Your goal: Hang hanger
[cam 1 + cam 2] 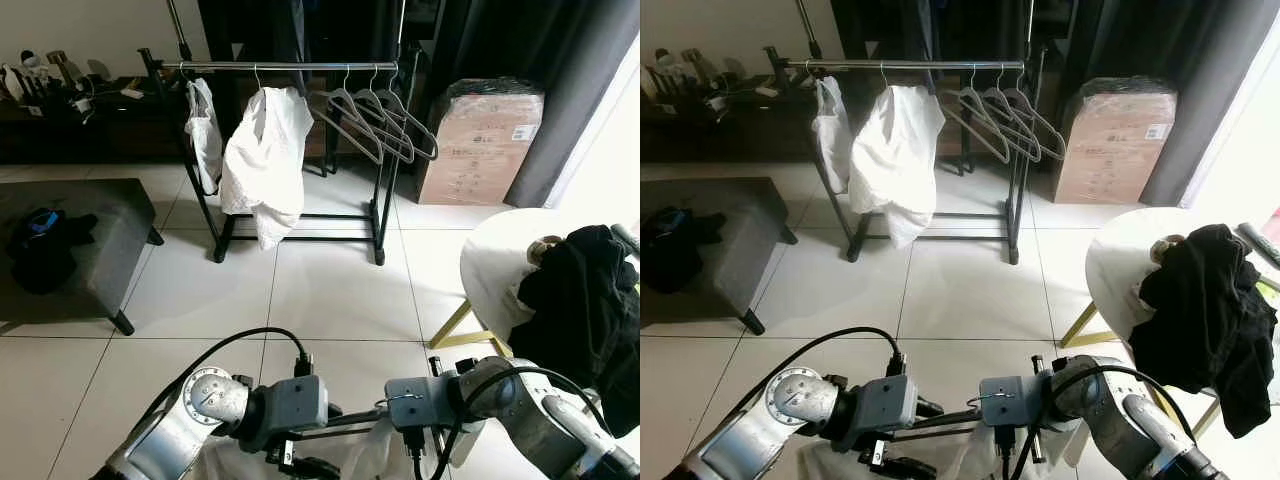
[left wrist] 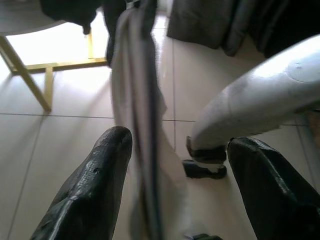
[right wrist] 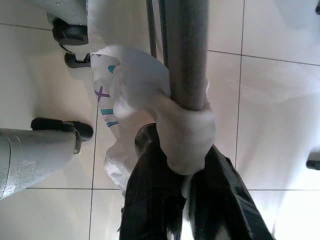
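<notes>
While low at the front of the head views, both arms meet over a white garment point(image 1: 370, 450) on a grey hanger point(image 3: 186, 55). Right end effector point(image 3: 182, 165) pinched on the hanger's bar where the white cloth wraps round it, black fingers point(image 3: 150, 195) pressed against cloth and bar. Left end effector point(image 2: 175, 180) spread wide, its two fingers point(image 2: 95, 185) apart on either side of the hanging cloth and hanger edge, not touching them as far as can be told. Held hanger and garment well above the pale tiled floor point(image 1: 330, 290), well apart from the clothes rack point(image 1: 290, 66).

Farther back, black rack with a silver rail, standing on the tiles. On its rail: a white shirt point(image 1: 265, 160) on a hanger near the middle, a smaller white item point(image 1: 205, 130) toward the robot's left end, and a bunch of bare grey hangers point(image 1: 385, 120) toward the right end. Beside the rack's right end, a wrapped cardboard box point(image 1: 480, 140) against dark curtains point(image 1: 540, 50).

At the robot's right, a round white counter point(image 1: 500, 260) with yellow legs, a black garment point(image 1: 590, 300) heaped on it and drooping over the edge. At the left, a grey ottoman point(image 1: 85, 245) carrying a dark bundle point(image 1: 45, 245).
</notes>
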`<state>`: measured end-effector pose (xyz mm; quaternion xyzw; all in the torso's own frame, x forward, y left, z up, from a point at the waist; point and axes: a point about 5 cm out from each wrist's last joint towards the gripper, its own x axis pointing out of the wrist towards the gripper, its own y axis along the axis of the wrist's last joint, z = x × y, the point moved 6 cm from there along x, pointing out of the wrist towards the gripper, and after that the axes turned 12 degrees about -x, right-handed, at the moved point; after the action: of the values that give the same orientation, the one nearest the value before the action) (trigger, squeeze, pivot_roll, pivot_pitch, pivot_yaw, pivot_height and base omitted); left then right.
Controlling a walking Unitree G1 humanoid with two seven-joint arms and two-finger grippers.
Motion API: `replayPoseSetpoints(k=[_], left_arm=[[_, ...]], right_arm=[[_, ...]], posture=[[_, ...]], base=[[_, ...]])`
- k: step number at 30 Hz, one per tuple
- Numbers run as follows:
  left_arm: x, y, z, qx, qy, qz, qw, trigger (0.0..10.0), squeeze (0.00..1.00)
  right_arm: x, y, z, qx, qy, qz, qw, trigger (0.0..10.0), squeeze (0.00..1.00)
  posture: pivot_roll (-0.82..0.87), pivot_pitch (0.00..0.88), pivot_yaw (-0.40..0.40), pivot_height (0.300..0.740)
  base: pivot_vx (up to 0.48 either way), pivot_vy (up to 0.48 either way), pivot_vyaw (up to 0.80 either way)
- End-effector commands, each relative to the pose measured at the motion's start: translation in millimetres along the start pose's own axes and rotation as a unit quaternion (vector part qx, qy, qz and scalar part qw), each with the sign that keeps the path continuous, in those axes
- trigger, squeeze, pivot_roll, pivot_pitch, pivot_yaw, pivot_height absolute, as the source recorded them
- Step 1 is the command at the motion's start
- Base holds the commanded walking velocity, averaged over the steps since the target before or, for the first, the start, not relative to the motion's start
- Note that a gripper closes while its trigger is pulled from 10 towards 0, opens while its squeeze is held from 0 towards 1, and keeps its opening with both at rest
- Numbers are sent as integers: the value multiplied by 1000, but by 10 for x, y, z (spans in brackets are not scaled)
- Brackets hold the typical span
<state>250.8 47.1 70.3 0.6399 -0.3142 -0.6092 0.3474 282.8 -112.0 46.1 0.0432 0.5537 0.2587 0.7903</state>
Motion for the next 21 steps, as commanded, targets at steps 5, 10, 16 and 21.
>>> replayPoseSetpoints(k=[5, 10, 16, 21], left_arm=[[24, -27, -155, 15, 41, -13, 999, 10000, 0], [37, -43, -194, 15, 48, -17, 999, 3804, 0], [42, -70, -184, 10, 42, -22, 999, 0, 0], [39, -97, -163, 9, 34, -29, 999, 0, 0]], right_arm=[[-100, 62, 41, 3, -12, 14, 1000, 0, 0], [-112, 77, 49, 1, -14, 14, 1000, 0, 0], [-112, 74, 42, 1, -12, 12, 1000, 0, 0], [-117, 69, 57, 1, -14, 11, 1000, 0, 0]], posture=[[-93, 126, 3, 740], [-93, 126, 4, 740], [-93, 125, 4, 740], [-92, 124, 4, 740]], base=[[0, 0, 0], [0, 0, 0], [0, 0, 0], [0, 0, 0]])
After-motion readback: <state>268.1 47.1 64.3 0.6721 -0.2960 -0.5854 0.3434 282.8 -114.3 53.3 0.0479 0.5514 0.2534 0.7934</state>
